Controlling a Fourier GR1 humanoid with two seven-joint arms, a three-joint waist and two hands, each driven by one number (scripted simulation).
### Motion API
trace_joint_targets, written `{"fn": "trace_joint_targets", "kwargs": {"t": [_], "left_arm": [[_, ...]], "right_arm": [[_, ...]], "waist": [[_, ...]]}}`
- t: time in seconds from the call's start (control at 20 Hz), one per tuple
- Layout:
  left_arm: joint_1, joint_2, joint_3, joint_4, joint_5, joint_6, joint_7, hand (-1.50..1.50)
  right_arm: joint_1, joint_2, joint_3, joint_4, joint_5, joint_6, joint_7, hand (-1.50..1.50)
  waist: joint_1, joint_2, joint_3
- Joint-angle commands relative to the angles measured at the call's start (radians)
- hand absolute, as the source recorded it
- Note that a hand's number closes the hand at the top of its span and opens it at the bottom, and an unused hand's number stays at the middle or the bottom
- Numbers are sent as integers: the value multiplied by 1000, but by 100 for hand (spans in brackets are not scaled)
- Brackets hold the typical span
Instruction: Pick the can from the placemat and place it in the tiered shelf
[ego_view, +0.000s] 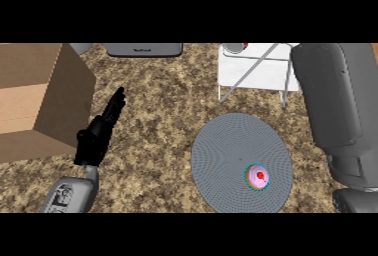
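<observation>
The can (258, 178) stands upright on the round grey placemat (229, 150), near the mat's lower right edge; from above it shows a pink top with a teal rim. The white tiered shelf (251, 70) with thin grey legs sits at the back, beyond the mat. My left hand (98, 135) is left of the mat, open, with straight fingers pointing away from me and nothing in it. My right forearm (336, 105) fills the right side, just right of the can; its hand does not show.
A large brown cardboard box (37, 100) occupies the left side, close to my left hand. A grey toaster (144, 49) stands at the back edge. A small red and white object (237, 47) rests at the shelf's far left corner.
</observation>
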Motion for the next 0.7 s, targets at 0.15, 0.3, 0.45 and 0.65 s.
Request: {"fn": "trace_joint_targets", "kwargs": {"t": [0.15, 0.3, 0.45, 0.65], "left_arm": [[16, -17, -5, -9, -7, 1, -2, 0], [1, 31, 46, -3, 32, -38, -11, 0], [44, -6, 4, -51, 9, -16, 7, 0], [17, 1, 27, 2, -10, 6, -10, 0]], "right_arm": [[-14, -10, -63, -126, -63, -77, 31, -150], [-31, -19, -105, -217, -35, -120, 86, -150], [-8, -61, -119, -356, 3, 2, 174, -150], [91, -124, -195, -545, -52, 184, 270, -150]], "waist": [[1, 0, 0], [-5, -2, 0], [-12, -8, 0], [-41, -13, 0]]}}
